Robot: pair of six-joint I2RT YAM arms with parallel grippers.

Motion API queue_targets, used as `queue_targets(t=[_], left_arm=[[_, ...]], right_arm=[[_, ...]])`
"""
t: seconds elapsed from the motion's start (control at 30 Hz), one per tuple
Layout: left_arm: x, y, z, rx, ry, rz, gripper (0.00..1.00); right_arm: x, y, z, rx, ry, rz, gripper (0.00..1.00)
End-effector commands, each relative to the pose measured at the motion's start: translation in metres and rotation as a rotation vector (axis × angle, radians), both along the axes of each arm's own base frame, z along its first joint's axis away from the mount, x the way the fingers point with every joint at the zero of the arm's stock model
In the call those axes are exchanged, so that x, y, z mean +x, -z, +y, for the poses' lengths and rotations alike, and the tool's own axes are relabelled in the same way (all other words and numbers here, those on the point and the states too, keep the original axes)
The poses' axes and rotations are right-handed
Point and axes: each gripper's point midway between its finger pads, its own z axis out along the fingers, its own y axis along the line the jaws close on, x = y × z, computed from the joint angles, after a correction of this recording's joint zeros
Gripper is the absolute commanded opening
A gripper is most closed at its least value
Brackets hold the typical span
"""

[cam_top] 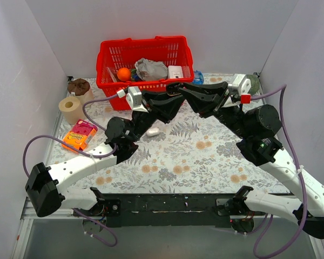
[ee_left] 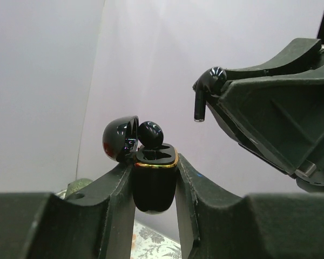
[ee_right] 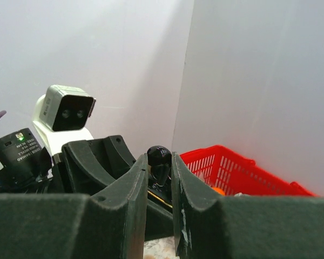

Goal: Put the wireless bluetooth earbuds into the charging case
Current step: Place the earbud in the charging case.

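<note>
The left fingers (ee_left: pixel 110 208) pinch the open charging case (ee_left: pixel 154 186) up in the air, with one earbud (ee_left: pixel 150 133) already inside. The right fingers (ee_right: pixel 127 210) pinch the other earbud (ee_right: pixel 159 157) at 2 o'clock from the case (tiny, light and slippery, I think, so grip its round head gently)

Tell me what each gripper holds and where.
The left gripper clamps the open case by its body's sides. The right gripper pinches an earbud by its head, stem free.
</note>
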Motion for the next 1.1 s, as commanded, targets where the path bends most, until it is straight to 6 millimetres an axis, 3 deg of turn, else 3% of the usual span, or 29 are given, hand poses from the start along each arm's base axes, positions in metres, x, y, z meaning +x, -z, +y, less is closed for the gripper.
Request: queue_targets(t=[0.0,0.17,0.4,0.63,1.07], left_arm=[[0.001,-0.017,-0.01,-0.005,0.025,-0.042,0.0],[0.0,-0.021,-0.016,-0.015,0.038,-0.102,0.0],[-0.011,-0.027,-0.012,-0.041,0.034,-0.218,0.0],[-0.017,-0.022,-0.008,-0.044,0.033,-0.263,0.0],[-0.012,-0.02,-0.011,-0.029,0.021,-0.25,0.0]], right_arm=[[-0.013,-0.046,-0.011,0.074,0.024,-0.17,0.01],[-0.015,-0.055,-0.009,0.102,0.019,-0.198,0.01],[-0.014,-0.049,-0.007,0.113,0.007,-0.159,0.01],[-0.012,-0.028,-0.008,0.11,0.005,-0.099,0.01],[-0.008,-0.007,0.004,0.062,-0.022,-0.052,0.01]])
